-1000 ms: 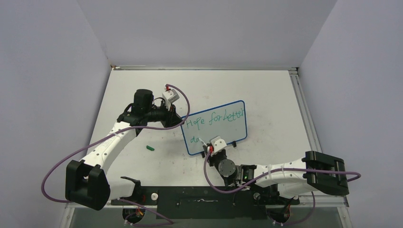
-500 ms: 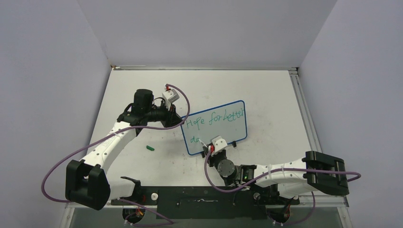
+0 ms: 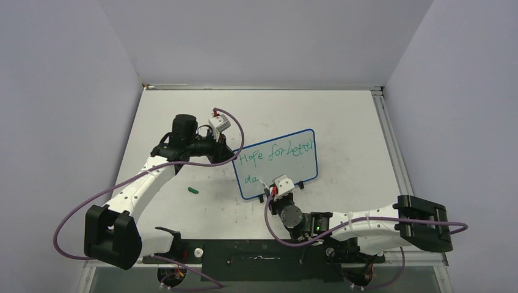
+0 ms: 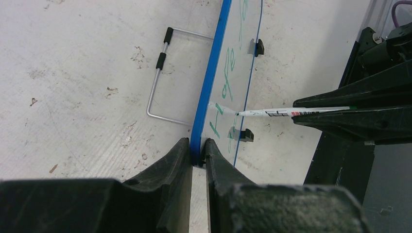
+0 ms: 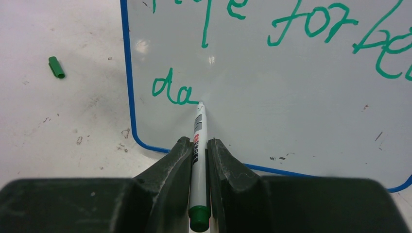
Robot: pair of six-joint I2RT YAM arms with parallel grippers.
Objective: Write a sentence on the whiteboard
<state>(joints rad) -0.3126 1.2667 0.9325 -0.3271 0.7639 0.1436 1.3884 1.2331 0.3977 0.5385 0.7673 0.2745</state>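
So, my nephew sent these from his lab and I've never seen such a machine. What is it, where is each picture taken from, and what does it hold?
It is two robot arms bolted to a table. The wide picture looks down from above and behind them: left arm on the left, right arm on the right. The other two come from cameras on the wrists, so the dark prongs at the bottom are each gripper's own fingers. The left gripper pinches the whiteboard's blue edge. The right gripper holds a marker, tip on the board at the end of green writing reading "Hope for better da". A green cap lies on the table left of the board.
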